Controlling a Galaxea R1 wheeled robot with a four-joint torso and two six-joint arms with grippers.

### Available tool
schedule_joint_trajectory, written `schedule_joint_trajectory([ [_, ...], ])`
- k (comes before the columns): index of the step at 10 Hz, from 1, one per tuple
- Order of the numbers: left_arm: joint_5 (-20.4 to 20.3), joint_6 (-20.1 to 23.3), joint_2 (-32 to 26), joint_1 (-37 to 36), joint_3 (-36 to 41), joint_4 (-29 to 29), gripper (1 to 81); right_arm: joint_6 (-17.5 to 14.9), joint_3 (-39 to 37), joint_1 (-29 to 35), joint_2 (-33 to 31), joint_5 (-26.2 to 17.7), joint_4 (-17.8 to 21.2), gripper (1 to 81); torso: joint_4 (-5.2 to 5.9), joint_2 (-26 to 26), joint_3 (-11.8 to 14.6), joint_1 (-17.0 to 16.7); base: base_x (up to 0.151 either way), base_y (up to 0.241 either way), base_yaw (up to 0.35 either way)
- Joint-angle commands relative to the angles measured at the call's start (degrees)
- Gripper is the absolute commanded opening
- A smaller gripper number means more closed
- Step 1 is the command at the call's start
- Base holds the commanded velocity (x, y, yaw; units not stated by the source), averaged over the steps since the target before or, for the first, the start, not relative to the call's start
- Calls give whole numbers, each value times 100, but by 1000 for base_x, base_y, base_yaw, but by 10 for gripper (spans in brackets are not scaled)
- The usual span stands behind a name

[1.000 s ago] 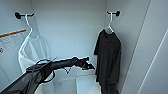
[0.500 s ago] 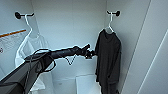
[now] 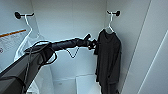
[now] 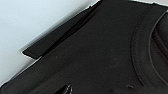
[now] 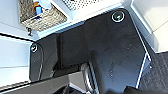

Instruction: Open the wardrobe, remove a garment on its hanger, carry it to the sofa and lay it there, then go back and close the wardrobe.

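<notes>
In the wardrobe (image 3: pixel 75 20), garment (image 3: pixel 108 62) hanging lengthwise downward, left tool (image 3: pixel 93 44) alongside

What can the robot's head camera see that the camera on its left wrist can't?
Head view alone: the inside of the open wardrobe, the white hanger hooked on a dark peg, a white shirt on another hanger at the left, and the left arm stretched out with its tool at the shoulder of the black T-shirt.

Left wrist view alone: the T-shirt's stitched neckline and a sleeve edge close up.

Both: the black T-shirt against the white wardrobe wall.
</notes>
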Motion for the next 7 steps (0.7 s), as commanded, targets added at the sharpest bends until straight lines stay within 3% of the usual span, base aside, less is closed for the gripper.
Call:
schedule_joint_trajectory([
  [1, -345, -139, 60, -1274, -152, -510, 811, -2, 3, 231, 16, -255, 74, 811, 0, 0, 0, 0, 0, 0, 0],
  [7, -627, -289, 358, -1845, -468, -1144, 811, -2, 3, 222, 33, -264, 91, 811, 0, 2, -2, 2, 0, 0, 0],
])
